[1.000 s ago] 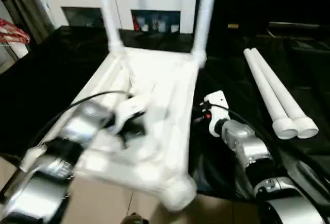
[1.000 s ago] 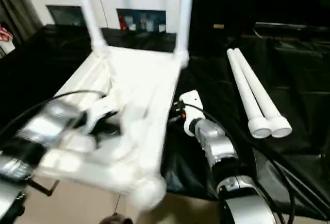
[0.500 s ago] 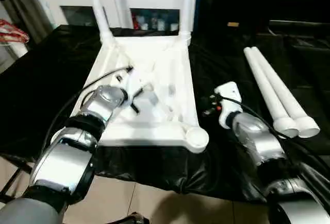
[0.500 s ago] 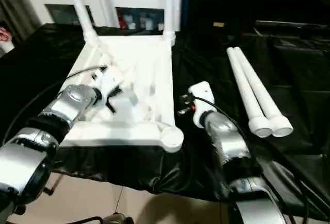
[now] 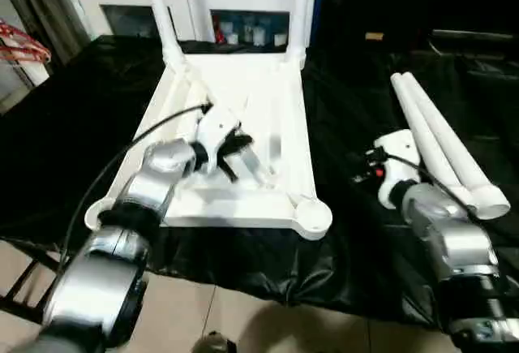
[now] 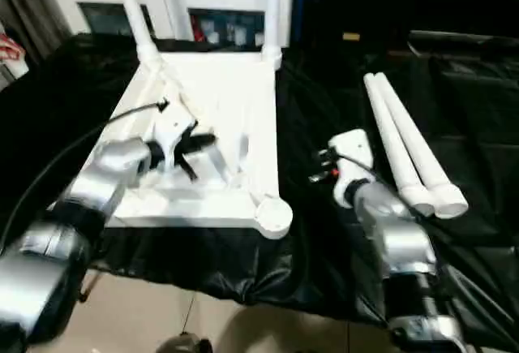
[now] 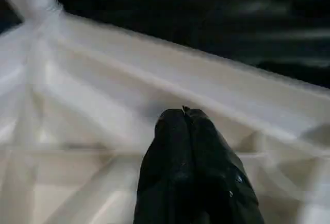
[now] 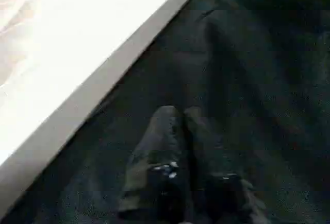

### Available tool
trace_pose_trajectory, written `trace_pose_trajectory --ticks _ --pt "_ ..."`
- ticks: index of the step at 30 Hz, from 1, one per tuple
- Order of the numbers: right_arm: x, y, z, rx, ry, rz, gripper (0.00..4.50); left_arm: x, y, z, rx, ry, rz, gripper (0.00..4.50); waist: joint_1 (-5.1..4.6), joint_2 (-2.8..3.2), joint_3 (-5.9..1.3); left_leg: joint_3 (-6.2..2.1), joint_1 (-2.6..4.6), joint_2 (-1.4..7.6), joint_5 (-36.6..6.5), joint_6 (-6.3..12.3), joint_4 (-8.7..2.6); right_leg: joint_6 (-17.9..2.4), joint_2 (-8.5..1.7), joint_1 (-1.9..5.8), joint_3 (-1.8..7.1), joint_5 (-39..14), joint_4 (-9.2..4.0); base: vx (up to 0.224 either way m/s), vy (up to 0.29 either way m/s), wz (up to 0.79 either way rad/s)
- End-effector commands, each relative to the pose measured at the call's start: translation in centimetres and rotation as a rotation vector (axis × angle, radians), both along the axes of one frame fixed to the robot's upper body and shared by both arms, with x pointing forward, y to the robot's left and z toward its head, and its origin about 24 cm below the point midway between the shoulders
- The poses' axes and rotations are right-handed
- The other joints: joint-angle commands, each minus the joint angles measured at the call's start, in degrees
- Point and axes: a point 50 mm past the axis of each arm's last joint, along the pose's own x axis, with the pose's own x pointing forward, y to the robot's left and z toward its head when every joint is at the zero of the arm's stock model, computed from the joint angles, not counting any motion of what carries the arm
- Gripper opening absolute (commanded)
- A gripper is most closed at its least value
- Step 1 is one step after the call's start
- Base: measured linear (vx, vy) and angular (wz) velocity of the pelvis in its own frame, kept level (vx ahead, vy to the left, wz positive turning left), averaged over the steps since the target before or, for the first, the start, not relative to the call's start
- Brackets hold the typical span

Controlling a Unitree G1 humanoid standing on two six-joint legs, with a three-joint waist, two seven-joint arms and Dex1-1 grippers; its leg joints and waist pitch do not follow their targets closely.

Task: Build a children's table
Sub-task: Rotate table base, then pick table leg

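Observation:
The children's table top (image 5: 280,97) lies upside down on the black cloth, ribbed underside up. Two white legs (image 5: 160,12) stand upright in its far corner sockets. The near right socket (image 5: 313,217) is open. Two loose legs (image 5: 442,138) lie side by side on the cloth to the right. My left gripper (image 5: 243,142) is shut, its tip (image 7: 184,112) moving above the ribs inside the top and holding nothing. Between the top's right rim and the loose legs, my right gripper (image 5: 361,176) hangs low over the cloth, fingers (image 8: 165,131) close together with nothing between them.
A white cabinet (image 5: 203,0) with glass doors stands behind the table. The cloth's front edge (image 5: 268,276) drops to the floor just below the top's near rim. A red and white object (image 5: 24,45) sits at far left. A black cable (image 5: 122,162) arcs over my left forearm.
The top, tilted and blurred a second ago, now lies flat on the cloth. My right arm has moved right, away from the top's rim. My left gripper has risen and moved across above the ribs.

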Motion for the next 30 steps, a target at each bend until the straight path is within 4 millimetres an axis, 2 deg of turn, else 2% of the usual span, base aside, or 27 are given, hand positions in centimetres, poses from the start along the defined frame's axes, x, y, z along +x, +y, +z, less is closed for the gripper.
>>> trace_pose_trajectory --ticks 1,3,4,5,7,9,10,12,13,16,18,20,23,24,25,27,28,29,30 --pt "-0.2 -0.6 0.8 -0.005 0.001 -0.044 0.64 -0.3 -0.3 1.1 -0.031 -0.026 -0.016 0.00 -0.29 0.09 -4.50 -0.43 0.83 1.33 -10.0 0.91 -3.33 -9.9 -4.26 3.39 2.65 -9.7 -4.08 0.000 0.000 0.00" --pt "-0.2 -1.4 1.4 -0.016 0.023 -0.106 0.75 -1.2 -0.7 1.0 -0.047 -0.024 -0.030 0.00 -0.41 -0.15 -4.53 -0.51 0.90 1.29 -10.4 0.39 -3.41 -9.1 -4.26 3.57 2.65 -10.8 -4.18 0.000 0.000 0.00" --pt "-0.2 -2.0 1.6 -0.024 0.039 -0.141 0.84 -1.8 -0.9 0.9 -0.053 -0.008 -0.047 0.33 -0.51 -0.20 -4.50 -0.53 0.83 1.32 -10.0 0.30 -3.49 -9.0 -4.21 3.64 2.68 -10.5 -4.13 0.000 0.000 0.00" --pt "-0.2 -2.6 1.8 -0.034 0.063 -0.180 0.93 -2.5 -1.2 0.9 -0.053 0.007 -0.072 0.41 -0.62 -0.45 -4.56 -0.47 0.70 1.23 -8.9 0.41 -3.39 -9.1 -4.19 3.65 2.73 -9.7 -4.00 0.000 0.000 0.00" --pt "0.0 -3.1 1.9 -0.046 0.083 -0.205 1.06 -3.0 -1.3 0.7 -0.053 0.020 -0.085 0.41 -0.83 -0.30 -4.58 -0.24 0.72 0.97 -8.2 0.46 -3.22 -8.5 -3.98 3.41 2.72 -10.8 -4.23 0.000 0.000 0.00" --pt "0.0 -3.5 2.0 -0.055 0.098 -0.226 1.17 -3.3 -1.4 0.8 -0.053 0.029 -0.084 0.46 -1.09 -0.39 -4.55 -0.25 0.63 0.80 -8.5 0.26 -3.23 -7.7 -3.94 3.55 2.65 -12.0 -4.34 0.000 0.000 0.00" --pt "0.2 -3.9 2.1 -0.063 0.114 -0.249 1.35 -3.5 -1.4 0.9 -0.048 0.026 -0.079 0.75 -1.28 -0.42 -4.53 -0.26 0.66 0.74 -8.5 0.16 -3.22 -7.4 -3.90 3.54 2.63 -12.6 -4.42 0.000 0.000 0.00" --pt "0.4 -4.5 2.3 -0.071 0.122 -0.275 1.43 -3.7 -1.5 1.0 -0.044 0.023 -0.074 0.78 -1.42 -0.42 -4.48 -0.26 0.64 0.76 -8.5 0.26 -3.25 -7.1 -3.85 3.47 2.59 -12.9 -4.56 0.000 0.000 0.00" --pt "0.7 -5.0 2.5 -0.074 0.126 -0.298 1.61 -3.9 -1.5 1.2 -0.039 0.022 -0.071 0.95 -1.60 -0.59 -4.62 -0.29 0.58 0.70 -7.6 0.32 -3.16 -7.3 -3.85 3.62 2.57 -12.0 -4.37 0.000 0.000 0.00" --pt "1.3 -5.5 3.0 -0.083 0.130 -0.322 1.78 -4.2 -1.7 1.5 -0.039 0.026 -0.078 1.21 -1.67 -0.51 -4.58 -0.11 0.67 0.57 -7.5 0.51 -2.98 -7.3 -3.70 3.50 2.59 -12.2 -4.47 0.000 0.000 0.00" --pt "1.5 -5.6 3.2 -0.085 0.138 -0.332 1.98 -4.4 -1.7 1.6 -0.039 0.030 -0.078 1.32 -1.80 -0.52 -4.71 -0.09 0.53 0.55 -6.2 0.72 -2.80 -7.8 -3.63 3.64 2.56 -10.3 -4.20 0.000 0.000 0.00" --pt "2.1 -6.1 3.2 -0.094 0.179 -0.346 2.13 -4.7 -1.8 1.8 -0.024 0.042 -0.088 1.56 -1.74 -0.48 -4.78 -0.05 0.61 0.54 -5.9 1.05 -2.72 -8.2 -3.53 3.58 2.53 -9.6 -4.17 0.000 0.000 0.00" --pt "2.9 -6.6 3.2 -0.100 0.218 -0.359 2.41 -5.0 -1.9 1.8 -0.012 0.048 -0.090 1.75 -1.53 -0.76 -4.84 -0.01 0.70 0.51 -6.1 1.17 -2.61 -9.2 -3.60 3.58 2.46 -10.0 -3.99 0.000 0.000 0.00" --pt "2.9 -6.7 3.2 -0.100 0.222 -0.360 2.43 -5.0 -1.9 1.8 -0.011 0.049 -0.090 1.79 -1.57 -0.73 -4.83 0.02 0.66 0.50 -6.1 1.19 -2.59 -9.3 -3.57 3.59 2.43 -10.1 -3.99 0.000 0.000 0.00" --pt "3.1 -6.8 3.3 -0.104 0.224 -0.364 2.49 -5.0 -2.0 1.8 -0.008 0.048 -0.092 1.89 -1.44 -0.99 -4.77 0.06 0.52 0.49 -5.8 1.30 -2.55 -9.1 -3.57 3.68 2.46 -9.9 -4.03 0.000 0.000 0.00" --pt "3.2 -7.0 3.3 -0.109 0.225 -0.369 2.61 -5.1 -2.0 1.9 -0.006 0.051 -0.095 2.02 -1.37 -0.82 -4.85 0.02 0.48 0.55 -5.2 1.51 -2.50 -9.4 -3.60 3.69 2.42 -9.0 -3.84 0.000 0.000 0.00" --pt "3.6 -7.3 3.5 -0.114 0.225 -0.381 2.73 -5.4 -2.0 2.0 -0.002 0.057 -0.105 2.12 -1.28 -1.05 -4.91 0.07 0.45 0.52 -5.1 1.61 -2.43 -9.3 -3.64 3.73 2.44 -8.7 -3.84 0.000 0.000 0.00" --pt "3.8 -7.5 3.6 -0.114 0.225 -0.385 2.80 -5.5 -2.0 2.1 -0.001 0.060 -0.109 2.23 -1.30 -0.98 -4.99 0.04 0.44 0.54 -4.8 1.79 -2.34 -10.2 -3.69 3.66 2.36 -7.9 -3.60 0.000 0.000 0.00" --pt "3.8 -7.5 3.7 -0.114 0.224 -0.384 2.84 -5.5 -2.0 2.1 0.000 0.061 -0.109 2.23 -1.29 -1.00 -4.88 0.10 0.38 0.48 -4.9 1.85 -2.31 -10.2 -3.62 3.68 2.37 -8.2 -3.72 0.000 0.000 0.00"
